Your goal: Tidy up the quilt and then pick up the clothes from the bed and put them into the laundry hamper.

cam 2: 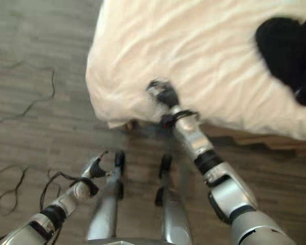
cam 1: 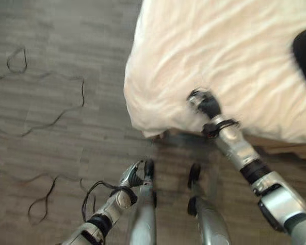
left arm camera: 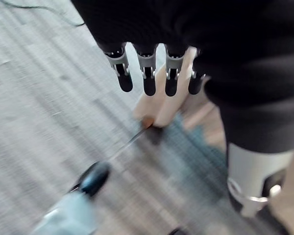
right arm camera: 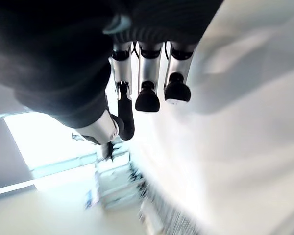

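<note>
My left hand [cam 1: 132, 177] hung low at my left side over the grey wood-look floor [cam 1: 51, 138], well apart from the bed. In its wrist view the fingers [left arm camera: 148, 73] pointed out straight and relaxed with nothing between them; the hand was open and empty.

Moving right, the corner of the bed came next, covered by the cream quilt [cam 1: 219, 56]. The quilt lay rumpled, its folds running across the top, and its edge drooped over the corner toward the floor. Below that edge a strip of the brown bed frame [cam 1: 280, 145] showed.

My right hand [cam 1: 204, 102] reached out to the near edge of the quilt, just at the overhang, its dark cover against the cloth. In its wrist view the fingers [right arm camera: 147, 83] were loosely bent beside the pale quilt surface, with no fold visibly pinched between them and the thumb, but the hand was nearly closed.

Farthest right, a heap of black clothes [cam 2: 288, 53] lay on top of the quilt, well apart from my right hand.
</note>
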{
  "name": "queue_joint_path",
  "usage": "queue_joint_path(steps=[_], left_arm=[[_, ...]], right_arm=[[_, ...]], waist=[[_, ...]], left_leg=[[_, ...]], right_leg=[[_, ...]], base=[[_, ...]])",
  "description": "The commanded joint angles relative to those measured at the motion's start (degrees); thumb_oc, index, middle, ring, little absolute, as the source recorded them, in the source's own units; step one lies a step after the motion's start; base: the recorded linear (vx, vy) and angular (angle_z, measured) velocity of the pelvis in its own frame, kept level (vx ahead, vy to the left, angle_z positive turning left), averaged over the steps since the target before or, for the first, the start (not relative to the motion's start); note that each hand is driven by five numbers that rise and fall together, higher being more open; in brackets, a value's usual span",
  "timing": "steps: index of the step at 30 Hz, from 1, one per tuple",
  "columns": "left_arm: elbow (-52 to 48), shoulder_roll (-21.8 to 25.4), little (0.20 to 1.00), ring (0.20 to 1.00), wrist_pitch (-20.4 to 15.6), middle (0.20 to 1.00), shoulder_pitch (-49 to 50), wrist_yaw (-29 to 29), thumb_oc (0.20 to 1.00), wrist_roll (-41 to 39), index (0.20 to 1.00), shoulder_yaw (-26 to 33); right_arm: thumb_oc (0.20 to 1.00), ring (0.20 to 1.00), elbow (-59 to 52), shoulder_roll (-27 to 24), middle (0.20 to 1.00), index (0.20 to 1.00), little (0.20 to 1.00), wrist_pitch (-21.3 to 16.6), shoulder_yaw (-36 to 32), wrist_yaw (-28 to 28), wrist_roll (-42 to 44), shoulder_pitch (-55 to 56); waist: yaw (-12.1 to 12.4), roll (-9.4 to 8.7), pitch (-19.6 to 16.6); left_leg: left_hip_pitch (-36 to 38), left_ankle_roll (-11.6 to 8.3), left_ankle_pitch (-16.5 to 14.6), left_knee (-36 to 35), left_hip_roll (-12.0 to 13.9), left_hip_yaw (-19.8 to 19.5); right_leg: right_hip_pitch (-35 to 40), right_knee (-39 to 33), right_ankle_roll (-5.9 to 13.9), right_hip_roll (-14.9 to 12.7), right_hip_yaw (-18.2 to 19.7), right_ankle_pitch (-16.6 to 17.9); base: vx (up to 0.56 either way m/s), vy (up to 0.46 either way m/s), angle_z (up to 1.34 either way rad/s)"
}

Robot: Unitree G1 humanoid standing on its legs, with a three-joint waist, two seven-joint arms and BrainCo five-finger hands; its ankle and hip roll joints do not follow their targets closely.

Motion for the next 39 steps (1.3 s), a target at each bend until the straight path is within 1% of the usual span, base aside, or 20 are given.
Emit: queue_joint_path(steps=[1,6,9,13,14,15,18,19,20,24,26,27,28,29,30,32,33,34,36,39], left_arm=[[2.8,1.6,1.000,1.000,0.1,1.000,1.0,-0.2,1.000,0.6,1.000,0.5],[10.1,0.8,1.000,1.000,1.9,1.000,2.6,-2.3,1.000,3.4,1.000,2.3],[15.0,-0.9,1.000,1.000,3.6,1.000,4.0,-3.9,1.000,3.0,1.000,4.9],[15.1,-2.3,1.000,1.000,3.8,1.000,5.1,-4.6,1.000,-1.2,1.000,9.2],[14.2,-2.3,1.000,1.000,3.8,1.000,6.0,-4.8,1.000,-3.3,1.000,10.7],[13.6,-2.2,1.000,1.000,3.7,1.000,6.8,-5.0,1.000,-5.0,1.000,11.8],[13.1,-1.9,1.000,1.000,3.6,1.000,8.3,-5.8,1.000,-7.4,1.000,13.9],[13.4,-2.0,1.000,1.000,3.7,1.000,8.5,-6.2,1.000,-7.0,1.000,14.0],[13.4,-1.9,1.000,1.000,3.7,1.000,8.5,-6.2,1.000,-7.0,1.000,14.0],[16.1,-3.0,1.000,1.000,3.6,1.000,8.0,-7.2,1.000,-4.2,1.000,12.9],[15.3,-3.3,1.000,1.000,3.2,1.000,8.2,-6.9,1.000,-4.0,1.000,12.4],[15.1,-3.5,1.000,1.000,3.0,1.000,8.1,-6.6,1.000,-3.8,1.000,11.9],[15.1,-3.5,1.000,1.000,3.0,1.000,8.0,-6.6,1.000,-3.8,1.000,11.9],[15.1,-3.7,1.000,1.000,2.9,1.000,7.7,-6.6,1.000,-3.7,1.000,11.5],[15.1,-4.7,1.000,1.000,2.5,1.000,7.8,-6.4,1.000,-3.7,1.000,11.2],[15.1,-5.6,1.000,1.000,2.4,1.000,7.9,-6.2,1.000,-3.8,1.000,11.6],[15.3,-6.0,1.000,1.000,2.3,1.000,8.4,-6.2,1.000,-3.8,1.000,12.0],[15.3,-6.0,1.000,1.000,2.3,1.000,8.4,-6.2,1.000,-3.8,1.000,12.0],[16.0,-5.5,1.000,1.000,2.7,1.000,7.2,-6.2,1.000,-4.2,1.000,12.1],[15.4,-5.1,1.000,1.000,2.7,1.000,6.7,-6.3,1.000,-4.2,1.000,12.2]], right_arm=[[0.200,0.200,-1.4,-2.2,0.200,0.200,0.200,-0.8,-3.9,-3.5,0.8,2.3],[0.200,0.200,5.5,-3.8,0.200,0.200,0.200,0.1,-12.0,-1.6,1.9,18.1],[0.200,0.200,13.6,-2.0,0.200,0.200,0.200,3.4,-14.6,0.5,-1.7,29.5],[0.200,0.200,21.3,0.5,0.200,0.200,0.200,6.6,-18.5,2.3,-5.4,38.1],[0.671,0.671,21.9,1.4,0.671,0.671,0.671,7.2,-18.8,2.6,-6.5,39.7],[1.000,1.000,23.4,2.1,1.000,1.000,1.000,7.5,-18.9,2.6,-7.2,40.2],[1.000,1.000,29.1,4.6,1.000,1.000,1.000,9.4,-17.3,2.9,-12.3,41.1],[1.000,1.000,32.3,5.5,1.000,1.000,1.000,9.8,-16.7,2.9,-14.0,41.2],[1.000,1.000,32.4,5.5,1.000,1.000,1.000,9.8,-16.7,2.9,-14.0,41.2],[1.000,1.000,42.9,7.6,1.000,1.000,1.000,12.4,-10.2,3.0,-24.2,42.9],[1.000,1.000,43.8,6.8,1.000,1.000,1.000,12.9,-8.4,1.7,-27.9,42.4],[1.000,1.000,43.6,6.5,1.000,1.000,1.000,13.2,-7.8,1.5,-28.8,42.2],[1.000,1.000,43.6,6.5,1.000,1.000,1.000,13.2,-7.8,1.5,-28.8,42.2],[1.000,1.000,43.4,6.3,1.000,1.000,1.000,13.5,-6.9,1.4,-30.0,42.1],[1.000,1.000,43.6,5.4,1.000,1.000,1.000,13.7,-4.6,1.1,-34.1,43.1],[1.000,1.000,42.9,4.7,1.000,1.000,1.000,13.6,-3.3,1.4,-36.7,42.7],[1.000,1.000,42.3,3.9,1.000,1.000,1.000,13.2,-3.1,1.3,-37.8,42.5],[1.000,1.000,42.3,3.8,1.000,1.000,1.000,13.2,-3.1,1.3,-37.8,42.5],[1.000,1.000,41.9,2.7,1.000,1.000,1.000,13.5,-4.3,1.3,-36.9,41.9],[1.000,1.000,40.9,2.1,1.000,1.000,1.000,12.9,-5.0,1.1,-36.1,42.2]], waist=[[-0.6,0.12,0.3],[-3.8,-1.22,-1.7],[-7.1,-2.70,-6.1],[-9.7,-1.20,-10.8],[-9.6,-0.65,-11.0],[-9.2,-0.19,-11.5],[-7.5,0.57,-12.6],[-6.9,0.55,-12.7],[-6.9,0.53,-12.6],[-6.1,-0.52,-15.0],[-4.4,-0.85,-14.0],[-3.4,-1.28,-13.7],[-3.3,-1.24,-13.7],[-2.6,-1.73,-13.5],[-0.5,-2.00,-13.0],[0.6,-1.29,-13.2],[0.5,-0.76,-13.8],[0.7,-0.67,-13.8],[-0.2,0.47,-13.7],[-1.9,0.99,-13.0]], left_leg=[[3.7,0.60,-5.4,2.0,0.8,0.8],[7.3,1.56,-8.6,3.8,1.2,1.7],[16.8,2.62,-10.2,0.0,0.4,3.9],[26.6,3.67,-8.3,-9.5,-1.4,7.2],[29.1,3.69,-7.7,-11.5,-1.0,9.1],[30.3,3.48,-7.3,-12.3,-0.3,10.9],[34.7,2.53,-8.8,-12.5,1.1,15.9],[35.9,2.71,-8.8,-12.2,1.2,17.2],[36.0,2.68,-8.8,-12.2,1.2,17.2],[35.0,0.70,-9.0,-1.1,4.0,19.8],[32.3,0.60,-3.8,8.1,4.9,16.3],[30.2,1.04,-4.0,10.3,3.3,12.1],[30.0,1.03,-4.1,10.5,3.4,12.1],[28.2,1.89,-5.7,9.9,0.1,7.1],[26.9,3.67,-11.2,6.5,-8.3,-5.6],[27.8,4.88,-13.3,2.2,-12.7,-15.2],[29.1,5.60,-13.6,-0.5,-13.4,-17.4],[29.5,5.61,-13.5,-0.8,-13.3,-17.3],[32.0,6.42,-11.8,-6.7,-10.8,-12.4],[34.1,6.85,-9.3,-12.5,-9.4,-8.3]], right_leg=[[1.3,13.1,3.73,-3.4,1.7,-14.1],[4.1,14.1,3.85,-3.1,3.4,-15.4],[13.0,9.5,4.62,-3.0,4.2,-14.5],[17.3,9.1,6.81,-3.7,3.5,-11.8],[17.5,11.0,7.20,-4.2,1.7,-11.2],[17.6,12.2,7.10,-4.9,-2.0,-10.8],[20.0,14.4,6.63,-7.6,-16.6,-12.2],[21.2,13.9,5.87,-7.9,-19.8,-12.6],[21.4,13.9,5.84,-7.9,-19.9,-12.6],[27.1,-1.1,3.11,-1.3,-13.5,-12.5],[27.6,-3.7,1.70,0.3,-9.7,-11.4],[27.2,-3.7,1.46,0.3,-7.3,-11.4],[27.2,-3.7,1.46,0.4,-7.3,-11.4],[26.5,-3.7,1.95,0.2,-4.9,-11.1],[26.3,-3.7,2.90,0.8,1.5,-10.5],[25.4,-3.4,3.14,2.5,7.5,-10.2],[24.4,-3.0,3.30,3.1,9.3,-10.1],[24.5,-2.9,3.27,3.2,9.5,-10.1],[22.3,-0.9,3.87,3.9,11.1,-9.1],[17.5,4.5,6.86,3.2,8.1,-7.7]], base=[[0.02,0.076,-0.11],[0.08,0.075,-0.10],[0.23,0.108,-0.33],[0.22,0.177,-0.17],[0.10,0.093,-0.53],[0.07,0.035,-0.69],[0.09,-0.016,-1.23],[0.11,-0.015,-0.97],[0.03,-0.140,-1.21],[0.08,-0.172,-0.91],[0.02,-0.055,-1.23],[-0.03,-0.006,-1.80],[0.02,0.045,-1.94],[0.09,0.122,-1.93],[0.12,0.166,-1.43],[0.10,0.156,-2.12],[0.03,0.087,-2.77],[0.00,0.108,-3.00],[-0.06,0.148,-2.86],[-0.10,0.067,-1.64]])
